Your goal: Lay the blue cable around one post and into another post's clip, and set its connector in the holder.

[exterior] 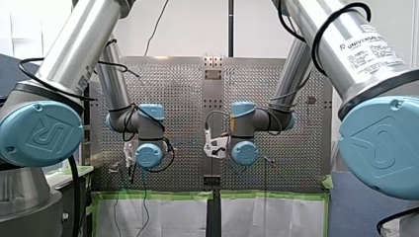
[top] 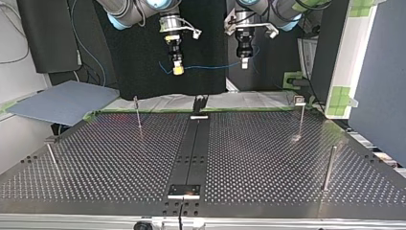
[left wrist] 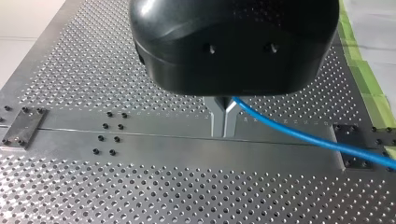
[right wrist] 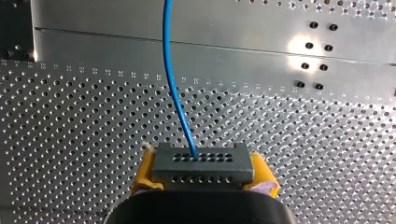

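While hanging high above the perforated desk (top: 287,167), grasping the grey connector (right wrist: 201,163) between yellow pads (right wrist: 145,172) with my right gripper (right wrist: 203,173). From that connector, blue cable (right wrist: 174,93) off toward 12 o'clock. Farther along, clenched on the cable with my left gripper (left wrist: 224,133), metal fingers (left wrist: 217,119) pressed together, then away toward 4 o'clock. Across the top view: both grippers near 12 o'clock, apart, cable slung between; thin posts (top: 329,167) at 10, 2, 4 and 8 o'clock on the desk; black forked holder (top: 199,103) at 12 o'clock of the centre strip.
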